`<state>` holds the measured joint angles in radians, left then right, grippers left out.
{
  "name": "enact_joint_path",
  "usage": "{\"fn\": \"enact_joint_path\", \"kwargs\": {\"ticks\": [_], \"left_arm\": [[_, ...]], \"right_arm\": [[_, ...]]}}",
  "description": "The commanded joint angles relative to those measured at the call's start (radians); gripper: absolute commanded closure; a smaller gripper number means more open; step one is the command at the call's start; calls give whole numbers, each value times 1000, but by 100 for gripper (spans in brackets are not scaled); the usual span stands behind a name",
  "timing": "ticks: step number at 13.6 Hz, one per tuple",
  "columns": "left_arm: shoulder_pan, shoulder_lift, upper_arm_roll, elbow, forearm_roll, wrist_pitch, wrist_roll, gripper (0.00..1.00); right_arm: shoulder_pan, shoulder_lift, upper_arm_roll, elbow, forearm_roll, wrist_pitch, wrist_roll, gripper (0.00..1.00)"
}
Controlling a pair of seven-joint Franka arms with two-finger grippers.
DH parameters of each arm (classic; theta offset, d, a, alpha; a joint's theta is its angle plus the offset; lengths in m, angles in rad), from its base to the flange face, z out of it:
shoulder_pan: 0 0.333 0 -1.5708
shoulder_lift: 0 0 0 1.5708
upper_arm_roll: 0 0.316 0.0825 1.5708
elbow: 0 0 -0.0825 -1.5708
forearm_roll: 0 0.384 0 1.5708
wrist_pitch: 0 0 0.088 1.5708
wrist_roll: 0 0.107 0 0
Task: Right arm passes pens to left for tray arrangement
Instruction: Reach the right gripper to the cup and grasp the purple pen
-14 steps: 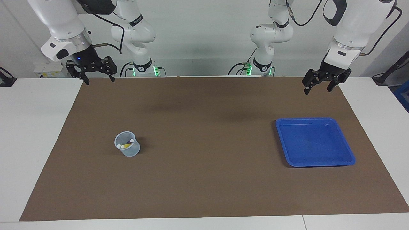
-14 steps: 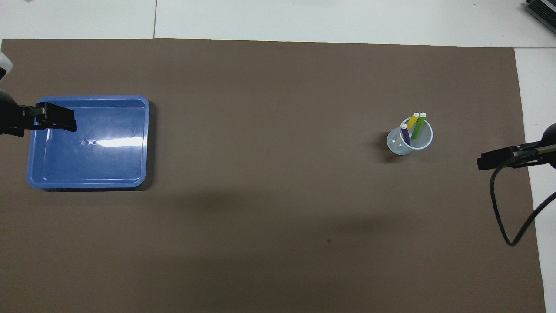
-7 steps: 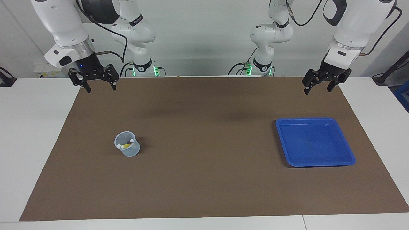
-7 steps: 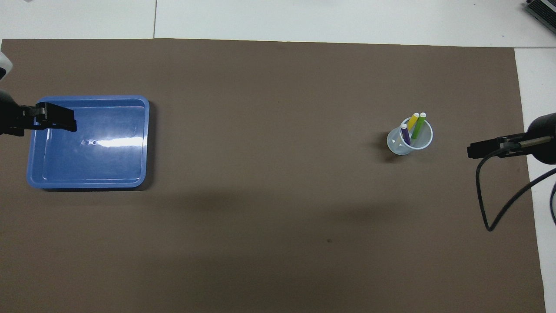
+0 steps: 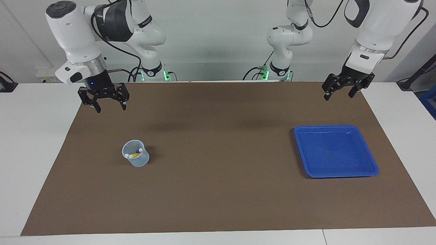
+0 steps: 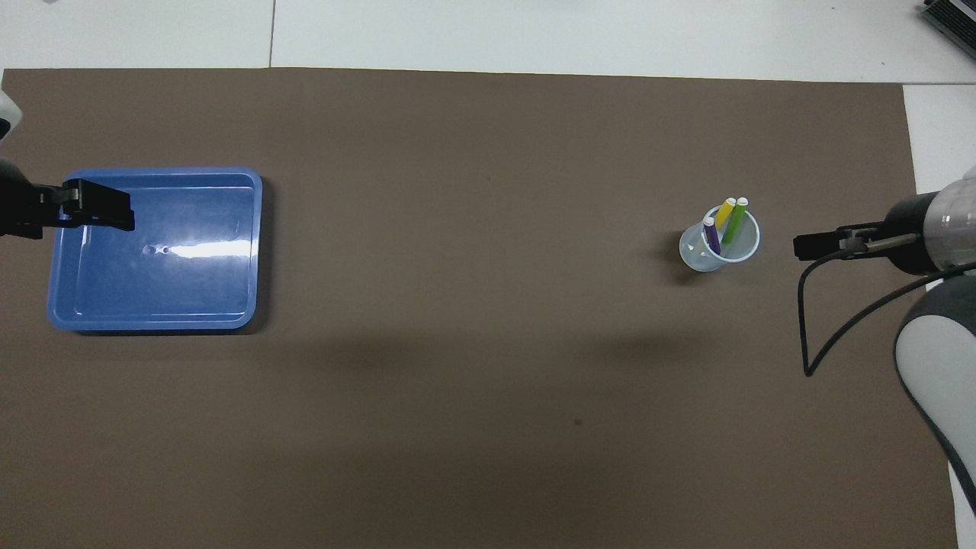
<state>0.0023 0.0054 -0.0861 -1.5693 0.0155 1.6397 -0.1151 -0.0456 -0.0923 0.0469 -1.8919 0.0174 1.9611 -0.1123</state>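
Observation:
Three pens stand in a small translucent cup [image 6: 719,242] [image 5: 135,153] on the brown mat: purple [image 6: 711,235], yellow [image 6: 725,210] and green [image 6: 736,219], pale ends up. In the facing view only the pens' tips [image 5: 134,154] show inside the cup. My right gripper [image 5: 111,109] [image 6: 801,247] hangs open and empty over the mat beside the cup, toward the right arm's end, touching nothing. The blue tray [image 5: 335,127] [image 6: 191,293] lies flat with nothing in it. My left gripper [image 5: 338,97] [image 6: 122,217] waits open, raised over the tray's rim at the left arm's end.
The brown mat [image 5: 218,190] covers most of the white table [image 5: 34,136]. A black cable [image 6: 808,335] loops down from the right wrist above the mat near the cup.
The right gripper has come down and moved in over the mat toward the cup. The left arm, cup, pens and tray have not moved.

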Motion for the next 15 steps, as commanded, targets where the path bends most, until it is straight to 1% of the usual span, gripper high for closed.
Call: {"fn": "enact_joint_path", "kwargs": {"ticks": [1,4,7,9,10,12,13,15], "left_arm": [[-10,-28,11,-32,15,-1,3,0],[-10,-28,11,-32,15,-1,3,0],[-10,-28,11,-32,15,-1,3,0],[-10,-28,11,-32,15,-1,3,0],[-10,-28,11,-32,15,-1,3,0],[-10,-28,11,-32,15,-1,3,0],[-10,-28,11,-32,15,-1,3,0],[-10,-28,11,-32,15,-1,3,0]], "right_arm": [[10,12,7,-27,15,51,-10,7],[12,43,7,-33,15,71,-12,8],[12,49,8,-62,15,119,-44,8],[12,54,8,-67,16,128,-171,8],[12,59,8,-67,19,157,-244,8],[13,66,8,-67,18,176,-349,11],[24,89,10,-56,27,179,-459,16],[59,129,10,-46,55,264,-661,18]]}}
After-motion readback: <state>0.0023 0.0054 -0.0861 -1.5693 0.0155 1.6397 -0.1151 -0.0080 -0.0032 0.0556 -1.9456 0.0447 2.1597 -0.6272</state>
